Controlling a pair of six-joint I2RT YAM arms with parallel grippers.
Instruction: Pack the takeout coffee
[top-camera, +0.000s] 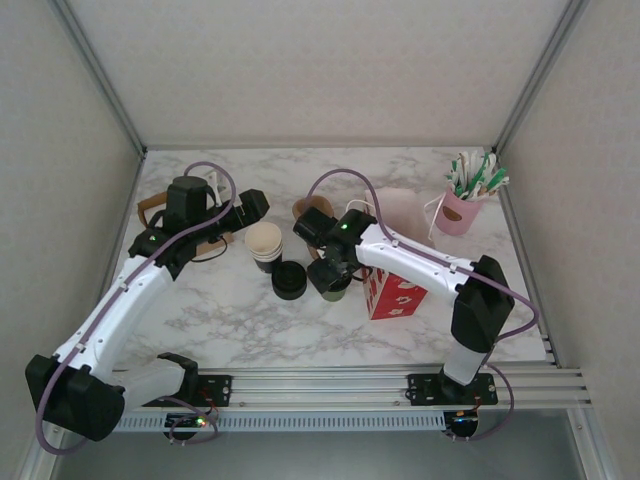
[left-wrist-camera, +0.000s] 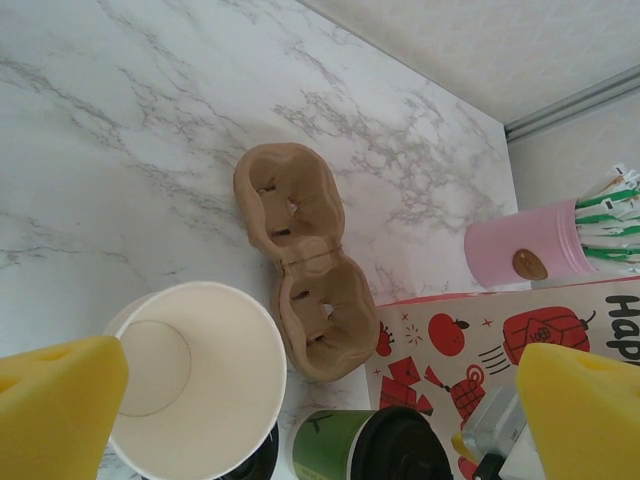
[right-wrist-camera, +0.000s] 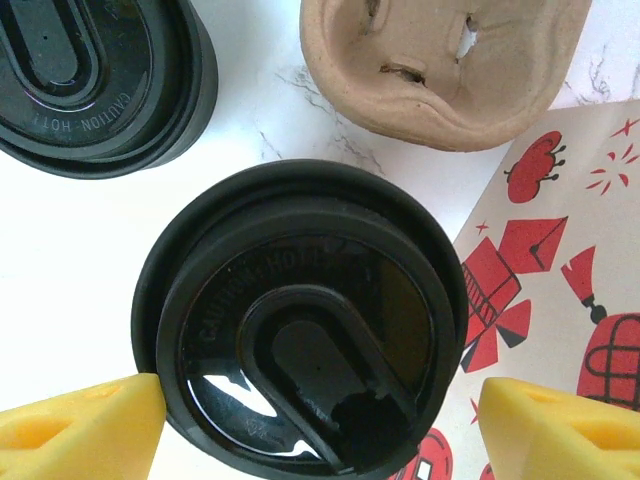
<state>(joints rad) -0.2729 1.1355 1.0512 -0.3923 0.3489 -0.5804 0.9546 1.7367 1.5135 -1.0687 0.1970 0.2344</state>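
Coffee (top-camera: 338, 292) stands near the tabletop's (top-camera: 230, 310) middle. My left gripper (left-wrist-camera: 320, 395) hangs wide open, coffee to its right; my right gripper (right-wrist-camera: 320, 430) is open too, fingers (right-wrist-camera: 80, 430) either side of its lid (right-wrist-camera: 300, 330). Marbled white tabletop, pale walls (top-camera: 300, 60).

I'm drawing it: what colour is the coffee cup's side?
Green. The cup shows best in the left wrist view.

The marble worktop (top-camera: 200, 310) bears cups (top-camera: 264, 240), lids (top-camera: 289, 280), the coffee (left-wrist-camera: 322, 445) and a printed box (top-camera: 392, 295) at its middle. A carrier (left-wrist-camera: 300, 260) lies just beyond. A pink holder (top-camera: 457, 212) stands far right.
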